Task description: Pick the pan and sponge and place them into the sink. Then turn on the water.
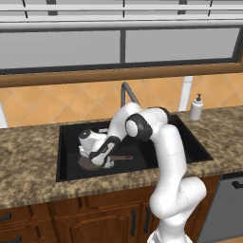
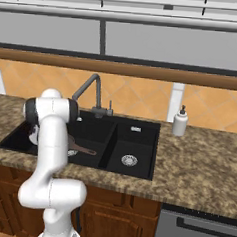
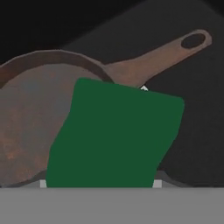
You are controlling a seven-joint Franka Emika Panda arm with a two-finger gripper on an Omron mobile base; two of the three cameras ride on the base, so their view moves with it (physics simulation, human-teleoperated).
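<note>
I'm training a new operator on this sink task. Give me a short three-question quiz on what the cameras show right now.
1. True or false: the pan already lies in the large basin of the sink.
2. Multiple choice: in the hand view, the green sponge is seen
A. on the counter beside the soap dispenser
B. close to the camera, overlapping the pan's rim
C. in the small basin
3. Short answer: is a stream running from the faucet?

Key
1. True: its handle shows on the basin floor beside the gripper.
2. B
3. No; no stream is visible below the spout.
</note>
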